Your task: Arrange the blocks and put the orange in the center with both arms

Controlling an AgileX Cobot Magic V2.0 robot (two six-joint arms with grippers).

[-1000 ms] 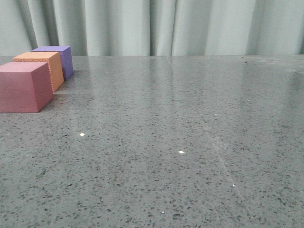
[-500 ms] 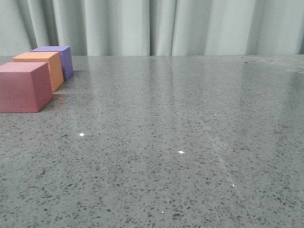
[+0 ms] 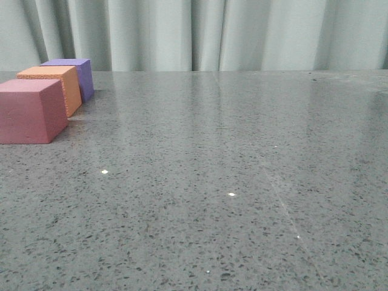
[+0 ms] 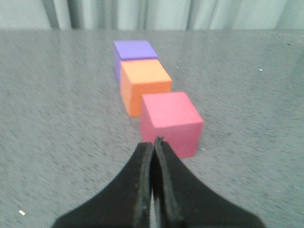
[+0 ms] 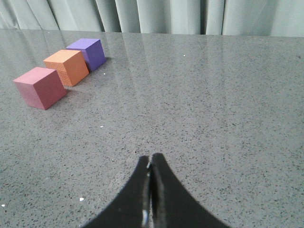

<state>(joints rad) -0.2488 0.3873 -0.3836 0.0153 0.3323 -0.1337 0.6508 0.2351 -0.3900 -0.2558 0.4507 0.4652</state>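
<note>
The left gripper has its fingers pressed together on nothing, well above the tabletop, just near of the pinkish-red cube. Beyond it stands the orange cube, then the purple cube farthest: one row at the tabletop's far left, orange in the middle. All three are plain and matte. The right gripper is likewise pressed together and empty, well apart to the right.
</note>
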